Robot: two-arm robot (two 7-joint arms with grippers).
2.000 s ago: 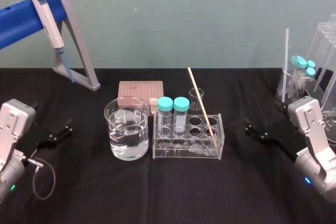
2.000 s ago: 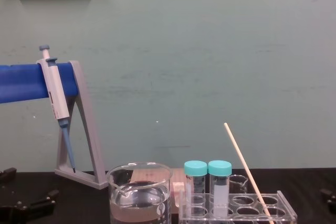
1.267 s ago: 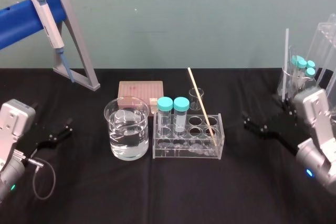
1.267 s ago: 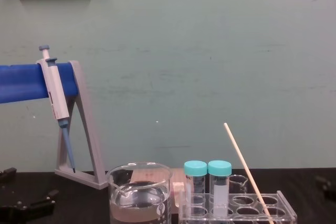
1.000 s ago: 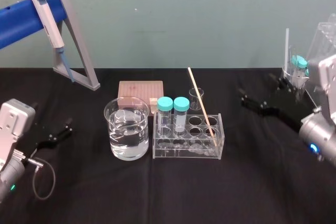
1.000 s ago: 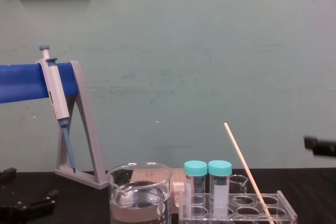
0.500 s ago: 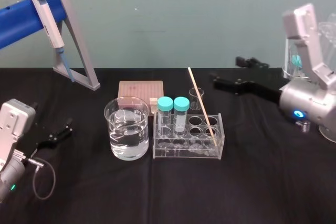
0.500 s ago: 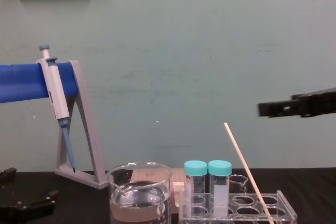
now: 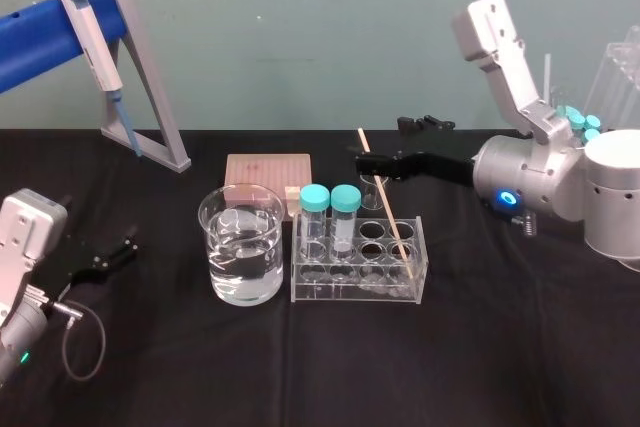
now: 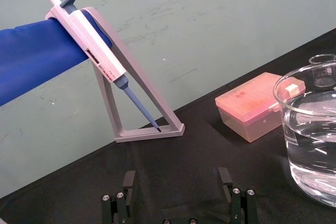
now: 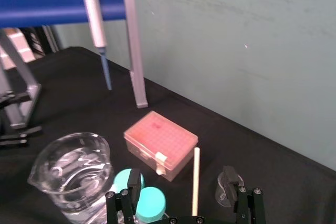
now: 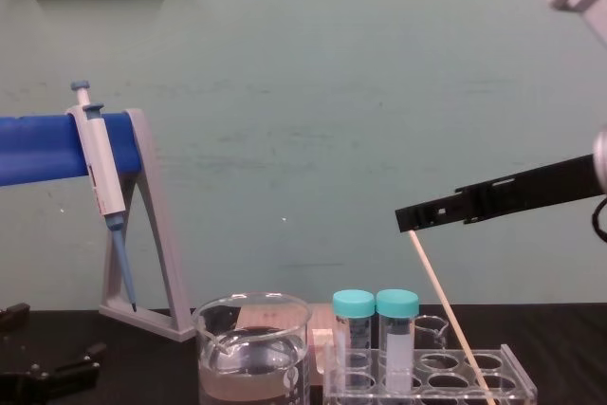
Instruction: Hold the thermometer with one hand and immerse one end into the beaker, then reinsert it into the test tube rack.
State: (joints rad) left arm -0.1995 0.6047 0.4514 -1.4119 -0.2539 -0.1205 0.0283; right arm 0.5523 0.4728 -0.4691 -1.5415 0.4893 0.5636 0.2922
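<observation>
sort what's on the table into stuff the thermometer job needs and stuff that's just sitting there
For the job:
thermometer
large beaker
test tube rack
right gripper, open at the thermometer's upper end

Just lying about:
pipette on its grey stand
pink box
capped tubes
small beaker
left gripper, parked, open

The chest view's bottom edge cuts off the test tube rack (image 12: 520, 374), the beaker (image 12: 296, 331) and the foot of the thermometer (image 12: 446, 305); the blue bar (image 12: 38, 149) runs off left.
</observation>
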